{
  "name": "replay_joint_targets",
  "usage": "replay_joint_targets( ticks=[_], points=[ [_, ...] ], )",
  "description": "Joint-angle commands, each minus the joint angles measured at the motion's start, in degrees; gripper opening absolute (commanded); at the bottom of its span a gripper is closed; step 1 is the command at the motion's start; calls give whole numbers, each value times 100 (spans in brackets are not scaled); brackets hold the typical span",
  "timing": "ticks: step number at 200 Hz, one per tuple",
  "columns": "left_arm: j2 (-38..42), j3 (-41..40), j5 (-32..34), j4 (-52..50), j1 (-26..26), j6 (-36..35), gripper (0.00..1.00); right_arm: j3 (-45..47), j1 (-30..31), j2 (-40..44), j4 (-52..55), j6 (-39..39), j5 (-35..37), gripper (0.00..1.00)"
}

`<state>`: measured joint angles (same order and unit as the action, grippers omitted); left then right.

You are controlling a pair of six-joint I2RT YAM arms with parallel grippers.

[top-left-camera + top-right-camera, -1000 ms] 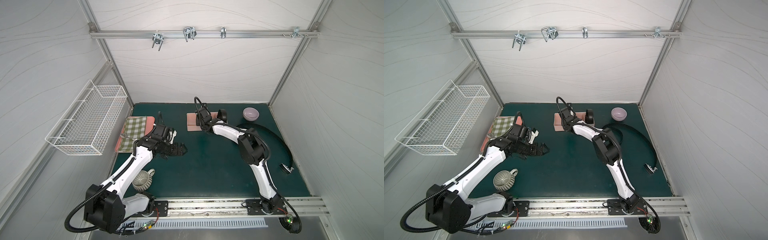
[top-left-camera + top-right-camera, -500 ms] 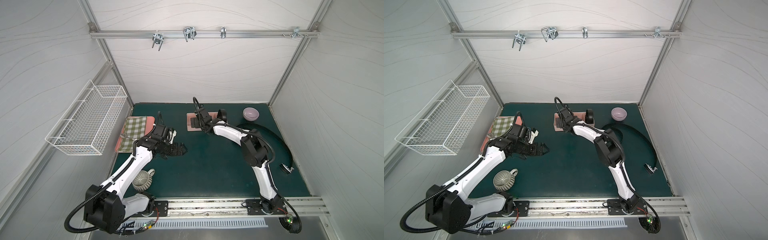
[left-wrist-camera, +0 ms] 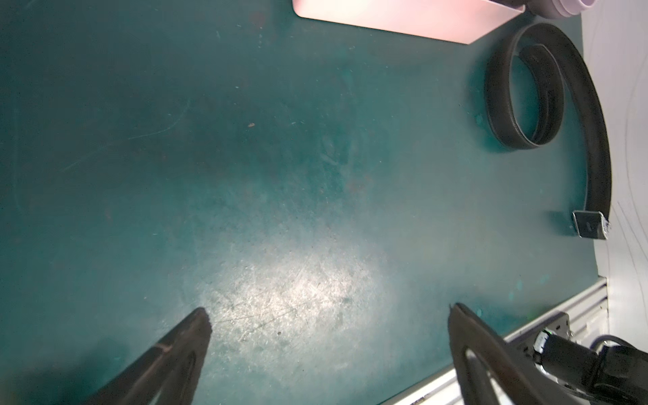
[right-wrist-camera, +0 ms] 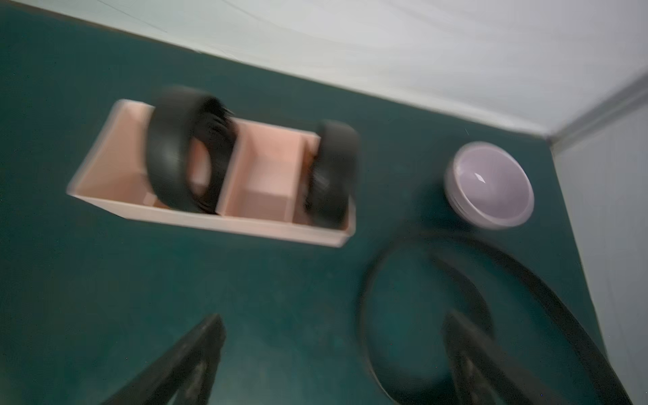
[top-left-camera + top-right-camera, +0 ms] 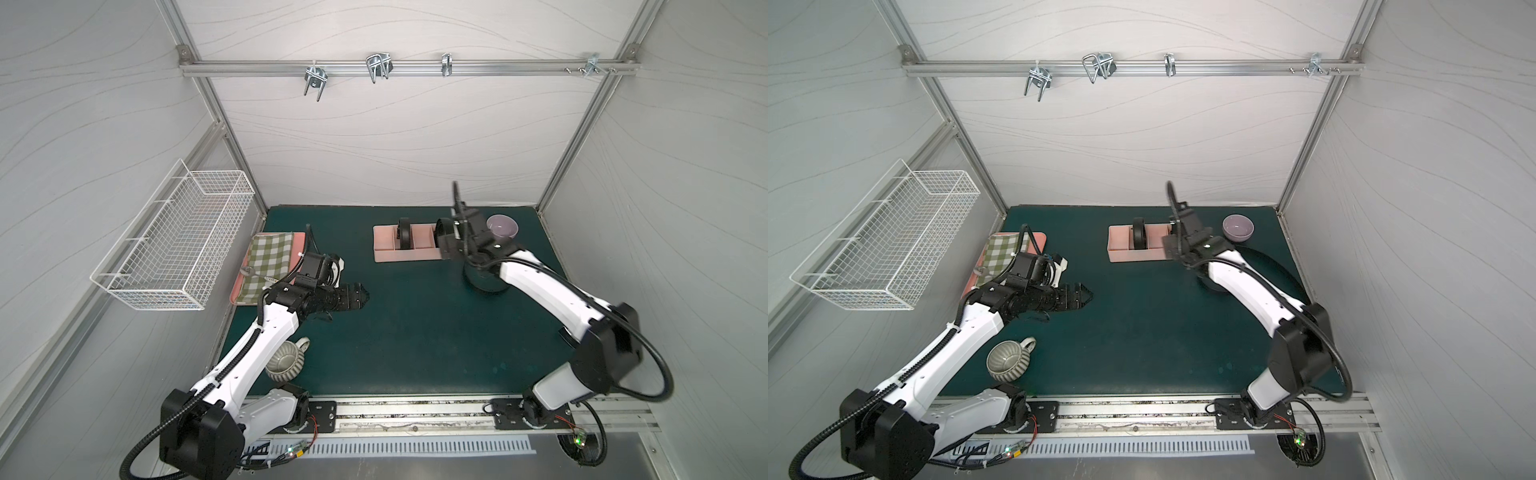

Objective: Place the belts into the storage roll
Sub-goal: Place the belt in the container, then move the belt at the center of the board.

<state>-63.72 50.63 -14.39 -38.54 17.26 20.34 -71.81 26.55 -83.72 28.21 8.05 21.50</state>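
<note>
Both pairs of jaws stand wide apart and hold nothing. The left gripper [image 3: 329, 317] is over bare mat and the right gripper [image 4: 333, 326] is near the loose belt [image 3: 596, 133].

There are three belts. Two coils [image 4: 175, 157] [image 4: 333, 171] stand in the storage roll [image 4: 245, 224], one of them in the end compartment by the bowl [image 4: 491, 186], with one empty compartment between them. The third belt lies loose on the mat beside the roll.

There is also one mug [image 5: 284, 363], one checked cloth [image 5: 270, 257] and one wire basket [image 5: 178, 245]. The mat [image 5: 415, 332] is dark green and the walls [image 5: 374, 145] are white.
</note>
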Motion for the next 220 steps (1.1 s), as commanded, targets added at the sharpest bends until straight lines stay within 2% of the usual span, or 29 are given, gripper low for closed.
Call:
replay_joint_targets(
  ticks=[1, 20, 37, 76, 121, 167, 182, 193, 209, 220],
  points=[
    [33, -21, -45, 312, -29, 71, 99, 724, -880, 683, 889, 118, -1209, 99],
    [-86, 62, -383, 248, -29, -216, 99, 729, -1168, 595, 1075, 261, -1485, 99],
    [-177, 78, -563, 234, -30, -238, 99, 429, -1255, 60, 1334, 232, -1876, 99],
    [-305, 105, -830, 218, -29, -263, 99, -39, -1251, -933, 1205, 304, -2765, 99],
    [-323, 111, -898, 185, -29, -274, 99, -732, -1184, -2335, 1344, 309, -2664, 99],
    [-377, 130, -958, 175, -29, -306, 98, -1098, -1035, -3078, 1492, 332, -2386, 98],
    [-377, 122, -974, 163, -29, -299, 97, -1158, -977, -3210, 1574, 294, -2322, 88],
    [-351, 105, -968, 162, -29, -294, 96, -1186, -911, -3247, 1642, 255, -2254, 72],
    [-304, 70, -962, 185, -29, -266, 94, -1131, -812, -3214, 1687, 198, -2142, 55],
    [-285, 77, -956, 190, -29, -267, 94, -1099, -769, -3207, 1719, 145, -2126, 38]
  ],
)
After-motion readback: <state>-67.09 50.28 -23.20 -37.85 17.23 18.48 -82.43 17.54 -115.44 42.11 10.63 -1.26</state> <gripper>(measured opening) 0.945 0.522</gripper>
